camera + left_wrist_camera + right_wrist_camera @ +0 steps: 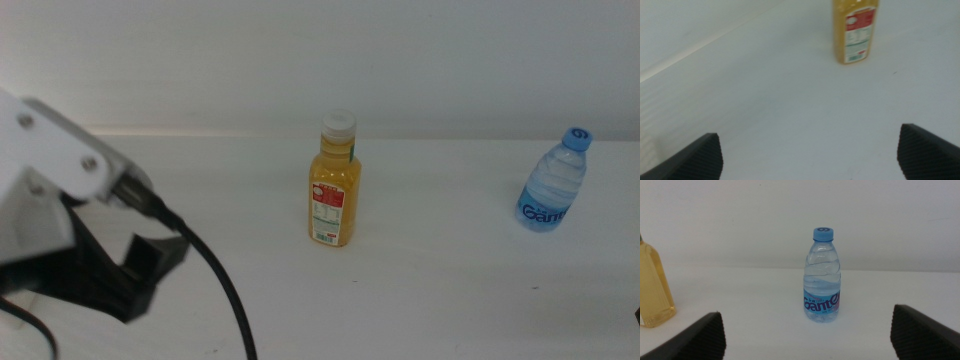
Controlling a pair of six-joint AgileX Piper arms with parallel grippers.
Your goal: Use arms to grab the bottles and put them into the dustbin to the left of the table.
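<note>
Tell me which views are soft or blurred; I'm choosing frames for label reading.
Middle view: the orange juice bottle and water bottle look fairly sharp, while the near left arm is large and soft. Left wrist view: the juice bottle's label is blurred, unreadable. Right wrist view: sharpest, with the water bottle's blue lettering crisp under even light and only faint shadows.

Two bottles stand on the table point(420, 300): one orange juice bottle point(333, 185) with a white cap, and one clear water bottle point(555, 185) with a blue cap. One robot arm point(50, 190) shows.
</note>
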